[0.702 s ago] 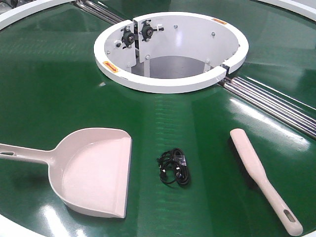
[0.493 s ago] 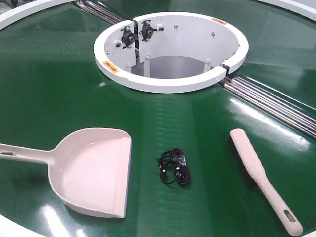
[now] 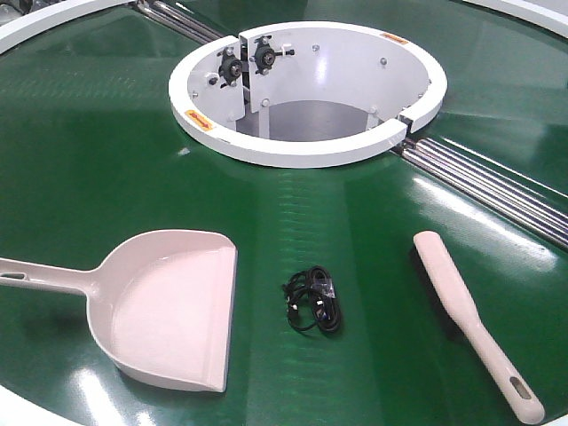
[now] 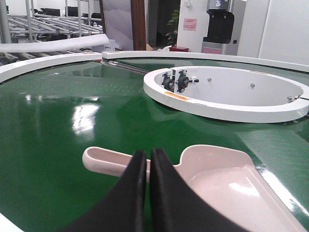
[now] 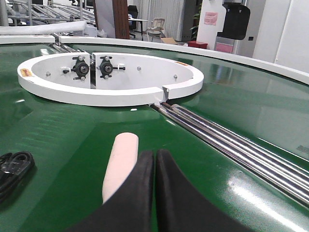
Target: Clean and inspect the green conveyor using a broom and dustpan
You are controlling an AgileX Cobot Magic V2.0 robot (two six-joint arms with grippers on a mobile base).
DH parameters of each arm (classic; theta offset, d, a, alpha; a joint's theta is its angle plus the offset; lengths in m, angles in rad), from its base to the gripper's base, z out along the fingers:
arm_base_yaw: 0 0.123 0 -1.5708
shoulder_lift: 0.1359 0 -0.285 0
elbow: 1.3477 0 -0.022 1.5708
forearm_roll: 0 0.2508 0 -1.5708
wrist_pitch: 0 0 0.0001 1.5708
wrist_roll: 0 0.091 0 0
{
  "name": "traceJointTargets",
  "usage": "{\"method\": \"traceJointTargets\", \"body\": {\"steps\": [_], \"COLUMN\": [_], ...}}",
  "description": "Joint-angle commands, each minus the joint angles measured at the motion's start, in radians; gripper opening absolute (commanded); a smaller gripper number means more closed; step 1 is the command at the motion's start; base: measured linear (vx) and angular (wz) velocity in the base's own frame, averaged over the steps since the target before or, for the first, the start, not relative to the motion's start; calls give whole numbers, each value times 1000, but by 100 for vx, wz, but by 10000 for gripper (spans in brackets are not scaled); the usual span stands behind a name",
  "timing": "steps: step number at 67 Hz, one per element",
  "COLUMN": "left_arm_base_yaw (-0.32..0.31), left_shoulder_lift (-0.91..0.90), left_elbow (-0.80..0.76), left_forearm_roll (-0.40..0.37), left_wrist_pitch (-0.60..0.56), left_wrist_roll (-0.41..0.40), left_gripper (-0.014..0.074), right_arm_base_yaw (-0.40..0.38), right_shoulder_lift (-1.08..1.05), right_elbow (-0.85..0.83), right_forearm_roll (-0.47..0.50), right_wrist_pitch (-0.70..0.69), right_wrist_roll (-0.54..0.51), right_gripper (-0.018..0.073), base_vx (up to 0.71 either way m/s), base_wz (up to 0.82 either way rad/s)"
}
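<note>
Pinched together, seemingly empty: left gripper point(image 4: 148, 159), right gripper point(image 5: 155, 162). Needed opening wide before gripping dustpan point(image 3: 169, 311), broom point(image 3: 450, 288) by handle middles.

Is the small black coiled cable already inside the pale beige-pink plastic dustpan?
No, the black coiled cable lies on the glossy green conveyor belt, apart from the dustpan, between it and the long beige-pink broom.

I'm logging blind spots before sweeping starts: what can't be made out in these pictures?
Front view: pale pink plastic scoop dustpan, handle end cut off by the left edge.
Right wrist view: flat beige plastic broom, handle hidden behind the right gripper.
Front view: coiled black cable, plugs too small.
</note>
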Motion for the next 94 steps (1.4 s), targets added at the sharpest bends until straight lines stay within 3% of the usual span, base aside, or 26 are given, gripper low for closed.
{"method": "traceJointTargets", "body": {"steps": [1, 9, 21, 26, 33, 42, 53, 77, 84, 94], "left_arm_base_yaw": [-1, -1, -1, -1, -1, -1, -1, -1, -1, -1], "left_shoulder_lift": [-14, -14, -14, -10, 42, 204, 407, 601, 629, 638], "left_elbow": [32, 32, -32, -104, -263, -458, -577, -579, -580, -586], "left_forearm_roll": [-1, -1, -2, -2, -1, -1, -1, -28, -27, -27], "left_wrist_pitch": [-70, -78, -365, -402, -291, -29, 217, 250, 251, 230], "left_wrist_roll": [-8, -8, -46, -46, -43, -42, -43, -46, -42, -35], "left_gripper": [-7, -7, -7, -7, -7, -7, -7, 14, 91, 288], "right_arm_base_yaw": [-5, -5, -5, -5, -5, -5, -5, -5, -5, -5], "right_shoulder_lift": [-18, -18, -18, -18, -18, -18, -18, -18, -18, -18], "right_elbow": [21, 21, 21, 21, 21, 21, 21, 21, 21, 21], "right_forearm_roll": [-3, -3, -3, -3, -3, -3, -3, -3, -2, -2], "right_wrist_pitch": [-77, -77, -77, -77, -77, -77, -77, -77, -77, -77], "right_wrist_roll": [-3, -3, -3, -3, -3, -3, -3, -3, -3, -3], "right_gripper": [-9, -9, -9, -9, -9, -9, -9, -9, -9, -9], "base_vx": [0, 0, 0, 0, 0, 0, 0, 0, 0, 0], "base_wz": [0, 0, 0, 0, 0, 0, 0, 0, 0, 0]}}
